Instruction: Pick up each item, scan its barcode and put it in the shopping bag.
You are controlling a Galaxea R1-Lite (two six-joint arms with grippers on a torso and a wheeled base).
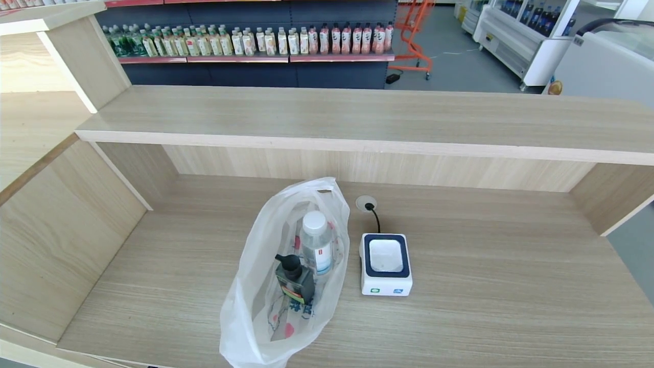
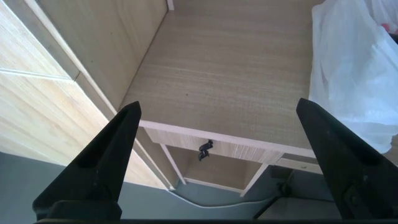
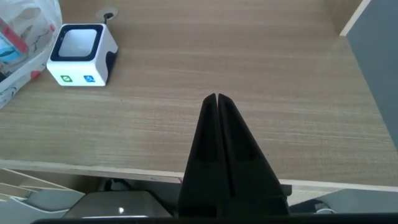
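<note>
One white plastic shopping bag sits on the desk just beside the one barcode scanner, on the scanner's left. Its long axis runs from the desk's near edge toward the back panel, and its handle loop is at the far end. Two items are inside it. One is a clear bottle with a white cap, the cap end toward the back panel. The other is a dark pump bottle nearer the front edge, its pump head likewise toward the back. Whether they stand or lean cannot be told. One black cable runs from the scanner's back to a round desk port. The left pincer hangs over the desk's front edge, beyond the bag from the scanner, with its fingers spread wide and nothing between them. The right pincer is over the front edge on the scanner's right, well apart from it, its fingers pressed together and holding nothing.
</note>
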